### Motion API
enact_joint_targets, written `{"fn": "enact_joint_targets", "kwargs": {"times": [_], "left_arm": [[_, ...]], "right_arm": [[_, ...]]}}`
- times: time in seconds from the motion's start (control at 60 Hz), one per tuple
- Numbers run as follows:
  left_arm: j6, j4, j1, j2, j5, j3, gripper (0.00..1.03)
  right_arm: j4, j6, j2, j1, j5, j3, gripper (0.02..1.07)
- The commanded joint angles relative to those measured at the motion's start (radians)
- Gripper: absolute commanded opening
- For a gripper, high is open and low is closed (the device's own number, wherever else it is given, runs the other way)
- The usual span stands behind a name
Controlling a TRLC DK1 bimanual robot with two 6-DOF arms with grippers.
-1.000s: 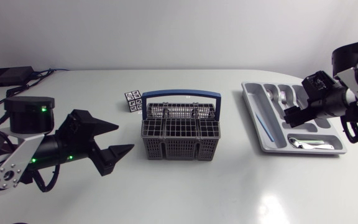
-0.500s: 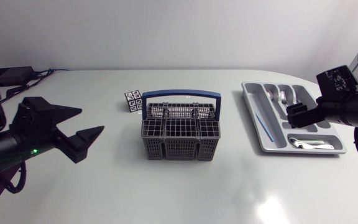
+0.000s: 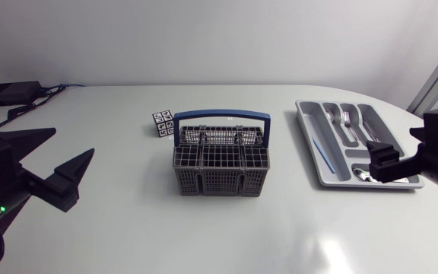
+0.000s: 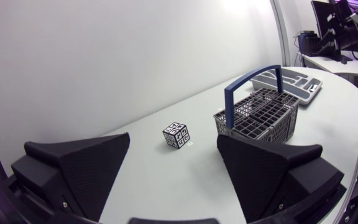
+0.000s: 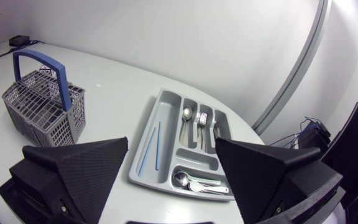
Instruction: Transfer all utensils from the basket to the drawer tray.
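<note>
Basket [image 3: 220, 156] at mid-desk, blue handle arched along its long axis, which runs side to side in the head view. No utensil is seen standing in it. The mesh walls hide the compartment bottoms, so emptiness is judged likely, not confirmed.

Tray [image 3: 310, 148] to the basket's right, apart from it, long axis running away from the desk's near edge. Noted in it: a spoon [image 5: 186, 114], a fork [image 5: 202, 118], two thin blue sticks [image 5: 151, 146] in the long slot, more spoons [image 5: 194, 182] in the cross slot. The slot beside the fork holds a long knife-like utensil.

Left claw [image 3: 73, 141] is held wide, empty, well to the basket's left. A marker cube [image 4: 176, 135] lies ahead between its fingers, the basket beyond and to one side.

Right claw [image 5: 171, 149] is likewise spread wide and empty, at the tray's near end. In the head view the tray's near right corner is covered by it.

Should anything be left in the basket, the left claw is judged better placed: nothing lies between it and the basket, whereas part of the tray lies between the basket and the right claw.
</note>
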Motion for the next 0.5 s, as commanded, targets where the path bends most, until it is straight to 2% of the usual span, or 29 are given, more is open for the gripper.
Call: {"fn": "enact_joint_targets", "kwargs": {"times": [0.0, 0.133, 0.483], "left_arm": [[-0.052, 0.007, 0.009, -0.045, -0.018, -0.058, 0.98], [-0.107, 0.018, 0.012, -0.114, -0.055, -0.116, 0.98], [-0.264, 0.049, 0.021, -0.312, -0.162, -0.278, 0.98]], "right_arm": [[0.006, 0.005, -0.053, 0.004, 0.016, -0.05, 1.03], [0.005, -0.001, -0.144, -0.001, 0.022, -0.105, 1.03], [0.115, 0.123, -0.341, -0.005, -0.018, -0.281, 1.03]]}}
